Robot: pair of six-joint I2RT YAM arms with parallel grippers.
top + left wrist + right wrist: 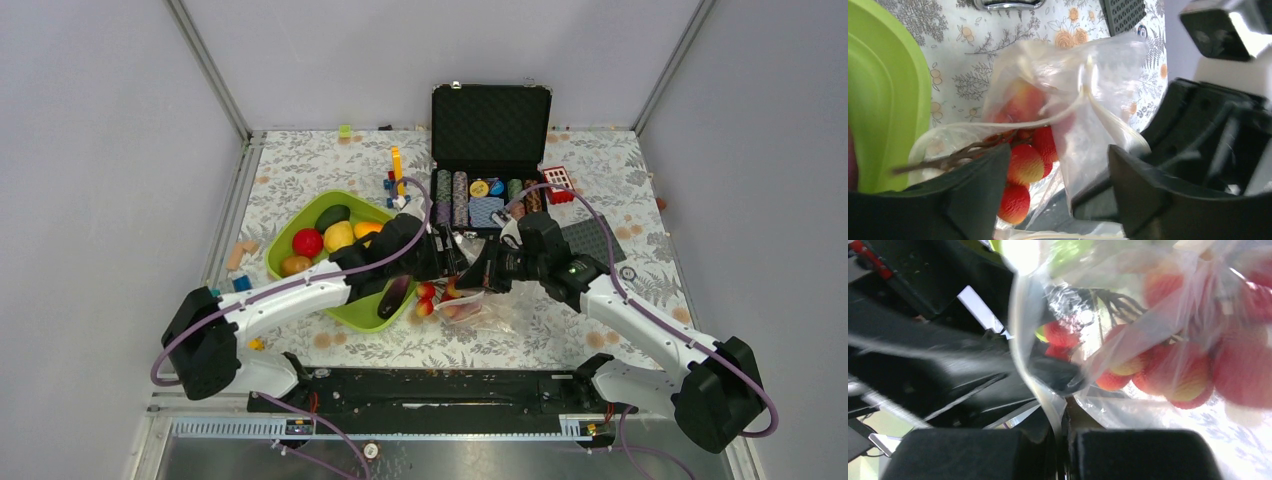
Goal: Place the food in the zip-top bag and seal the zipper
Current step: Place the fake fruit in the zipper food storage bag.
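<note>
Fruit fills the lime-green plastic tray [352, 314] at nine o'clock from the table's middle: a dark green toy vegetable [332, 216], a round red toy fruit [308, 242], a yellow toy lemon [339, 236], an orange toy fruit [367, 229] and an orange-brown toy fruit [295, 265]. A purple toy aubergine [393, 297] lies at the tray's four o'clock edge, partly under the left arm; whether it is inside the rim is unclear.

The clear zip-top bag [490, 314] lies at the middle, just at three o'clock of the tray, with a bunch of small red toy berries [1024, 165] behind its film. The open black hard case [490, 115] at twelve o'clock holds rows of striped poker chips [460, 197].

The left gripper [1058, 197] stands at the bag's mouth with its jaws wide apart, gripping nothing. The right gripper [1060, 452] is clamped on the bag's white rim strip.

From above, both grippers cover the bag's mouth, so whether every berry is inside cannot be told. Both wrist views cut the bag off at their edges.
</note>
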